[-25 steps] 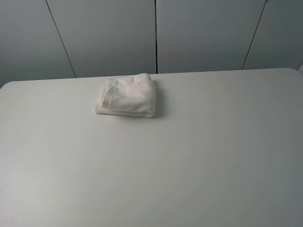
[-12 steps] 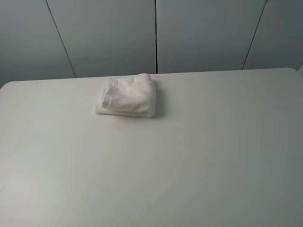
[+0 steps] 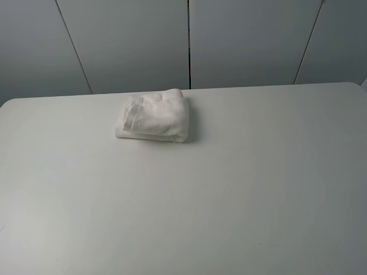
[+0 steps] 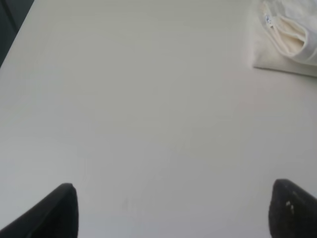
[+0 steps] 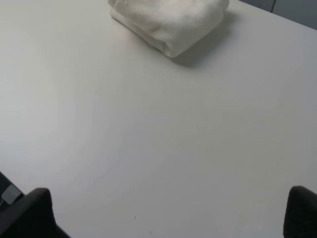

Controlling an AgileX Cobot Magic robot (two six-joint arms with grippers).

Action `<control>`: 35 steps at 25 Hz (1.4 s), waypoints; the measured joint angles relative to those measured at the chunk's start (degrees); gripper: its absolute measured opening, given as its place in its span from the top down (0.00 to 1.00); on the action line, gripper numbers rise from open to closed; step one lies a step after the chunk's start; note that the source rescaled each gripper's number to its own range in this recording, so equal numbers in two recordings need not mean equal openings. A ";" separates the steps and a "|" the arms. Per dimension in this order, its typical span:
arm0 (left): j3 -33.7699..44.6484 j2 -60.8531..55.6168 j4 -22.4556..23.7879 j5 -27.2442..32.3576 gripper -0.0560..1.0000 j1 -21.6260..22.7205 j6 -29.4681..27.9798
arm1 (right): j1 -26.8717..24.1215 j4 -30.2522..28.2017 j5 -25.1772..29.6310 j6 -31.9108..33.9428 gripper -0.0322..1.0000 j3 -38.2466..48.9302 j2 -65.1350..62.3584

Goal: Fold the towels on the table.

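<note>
A white towel point(image 3: 153, 116) lies folded into a small thick bundle on the table point(image 3: 229, 189), toward the far edge and left of the middle. Neither arm shows in the exterior high view. In the left wrist view the towel point(image 4: 290, 34) shows its border band and small label, well away from my left gripper point(image 4: 173, 213), whose dark fingertips point(image 4: 62, 210) stand wide apart over bare tabletop. My right gripper point(image 5: 168, 213) is open too, with nothing between its fingertips point(image 5: 302, 210); the towel point(image 5: 171, 20) lies far from it.
Grey wall panels point(image 3: 189, 40) rise right behind the table's far edge. The table's rounded left corner point(image 3: 8, 103) and right corner point(image 3: 358, 86) are in view. A dark strip past the table edge point(image 4: 12, 20) shows in the left wrist view.
</note>
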 joint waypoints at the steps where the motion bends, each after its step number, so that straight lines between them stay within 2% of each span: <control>1: 0.16 0.00 0.09 -0.95 0.00 0.00 0.00 | 0.00 0.00 0.00 0.00 0.00 0.00 0.00; 4: 1.89 -0.09 0.36 -3.97 0.00 0.00 0.08 | 0.00 0.00 0.00 -0.10 0.00 0.00 0.00; 14: 2.39 -0.09 0.74 -4.97 0.00 0.57 4.26 | -0.87 0.00 -0.02 0.32 0.00 0.00 -0.43; 17: 2.39 -0.09 1.27 -4.97 0.00 2.67 4.26 | -5.21 -0.11 -0.12 0.53 0.00 0.00 -2.14; 28: 2.39 -0.09 2.05 -4.97 0.00 11.23 3.45 | -32.85 -1.09 -0.29 1.22 0.00 0.00 -4.96; 30: 2.39 -0.09 2.53 -4.97 0.00 12.30 2.94 | -35.38 -1.09 -0.29 1.82 0.00 0.00 -4.96; 35: 2.39 -0.09 3.39 -4.97 0.00 13.09 2.03 | -36.11 -1.18 -0.29 2.61 0.00 0.00 -4.96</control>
